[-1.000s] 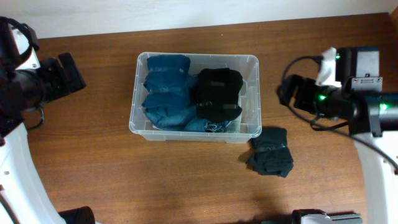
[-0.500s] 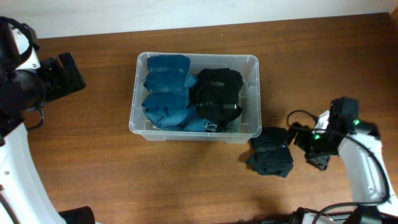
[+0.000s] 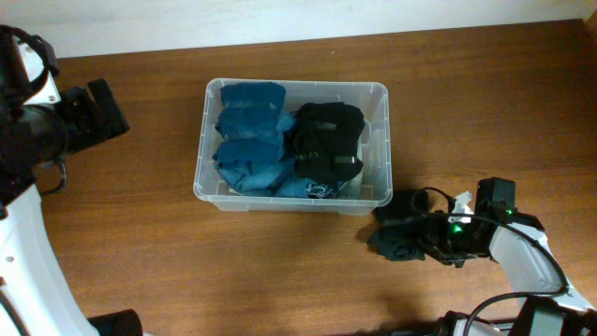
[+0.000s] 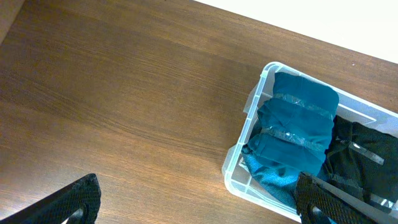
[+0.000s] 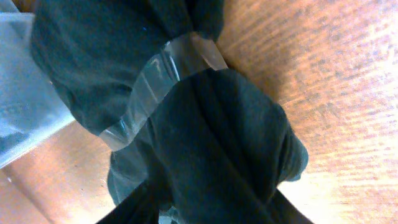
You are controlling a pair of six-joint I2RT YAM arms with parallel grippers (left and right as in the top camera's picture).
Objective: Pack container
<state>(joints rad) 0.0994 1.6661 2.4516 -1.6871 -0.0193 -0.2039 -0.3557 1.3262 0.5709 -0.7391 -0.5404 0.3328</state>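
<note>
The clear plastic container (image 3: 387, 140) stands at the table's middle, holding blue rolled garments (image 3: 247, 140) on its left and a black bundle (image 3: 325, 140) on its right. A dark green cloth bundle (image 3: 396, 233), bound with a clear tape band (image 5: 155, 74), lies on the table just outside the container's front right corner. My right gripper (image 3: 427, 245) is low on the table at that bundle (image 5: 205, 124), with a finger pressed on each side of it. My left gripper (image 3: 98, 112) hovers far left of the container (image 4: 252, 106), wide open and holding nothing.
The container's wall (image 5: 18, 93) stands right beside the dark bundle in the right wrist view. Bare brown tabletop (image 3: 187, 271) lies in front and to the left. A white wall runs along the table's back edge (image 3: 308, 37).
The right arm came down from beside the container to the dark bundle on the table and its jaws closed in around it. The left arm has not moved.
</note>
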